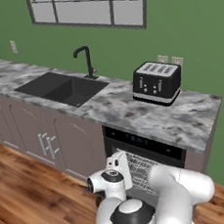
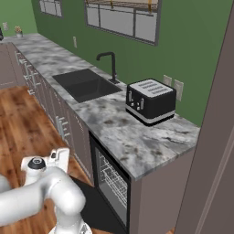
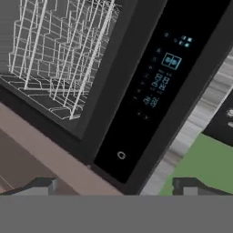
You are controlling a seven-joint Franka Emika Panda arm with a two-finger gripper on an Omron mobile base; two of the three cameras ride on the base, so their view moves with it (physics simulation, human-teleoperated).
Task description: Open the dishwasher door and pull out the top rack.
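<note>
Dishwasher door [image 2: 98,205] is already down, lying flat and dark on the wood floor [image 2: 27,123] at 6 o'clock in the right base view, below the open cavity.

Gripper [image 3: 113,185] jaws stand wide, nothing between them; both fingertips [image 3: 41,185] sit at the bottom of the hand view, well apart. Hand view is rolled.

Control strip [image 3: 157,91] runs diagonally from 7 to 1 o'clock right ahead of the hand, blue-white lit readouts on black, small round button near its lower end. Not touching it.

Top rack [image 3: 59,54] is at 10–11 o'clock in the hand view, white wire grid, inside the cavity behind the dark frame. Same rack at 5 o'clock in the left base view [image 1: 140,170], just behind the arm's wrist, and at 6 o'clock in the right base view [image 2: 113,180].

Marble counter [image 1: 149,117] sits directly above the dishwasher. Black toaster [image 1: 156,83] on it at 2 o'clock from centre in the left base view, near the back wall. Black sink [image 1: 62,87] with black faucet [image 1: 86,60] at 10–11 o'clock. Mauve-grey cabinet doors [image 1: 43,136] with silver handles at 8–9 o'clock, left of the dishwasher.
</note>
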